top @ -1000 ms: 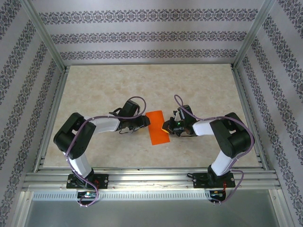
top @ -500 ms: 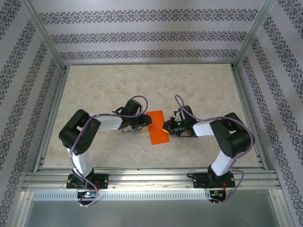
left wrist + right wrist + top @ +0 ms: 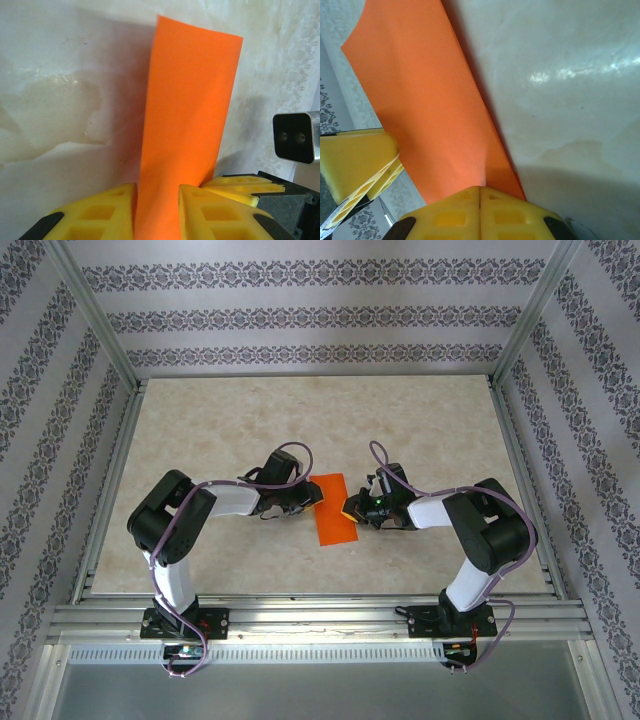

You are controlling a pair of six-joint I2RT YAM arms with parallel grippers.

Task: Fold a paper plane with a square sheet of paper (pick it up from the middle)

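Note:
The square sheet of paper [image 3: 334,510] is bright orange and shows as a long narrow rectangle, seemingly folded double, at the table's middle; no paper plane shape shows. My left gripper [image 3: 312,498] is at its left long edge. In the left wrist view the paper [image 3: 190,110] runs up from between the yellow fingers [image 3: 100,212] of that gripper [image 3: 157,212], whose jaws stand a little apart around it. My right gripper [image 3: 350,510] is at the right edge. In the right wrist view it [image 3: 480,192] is shut on the paper [image 3: 420,110], which creases at the pinch.
The beige marbled table [image 3: 210,430] lies inside an aluminium frame [image 3: 300,612] with patterned walls. Each wrist view catches the opposite gripper's yellow finger close by [image 3: 245,186] [image 3: 360,160]. Free room lies behind and to both sides of the paper.
The left arm's elbow has shifted right and the left jaws have narrowed around the paper's edge. The right gripper and the paper have stayed put.

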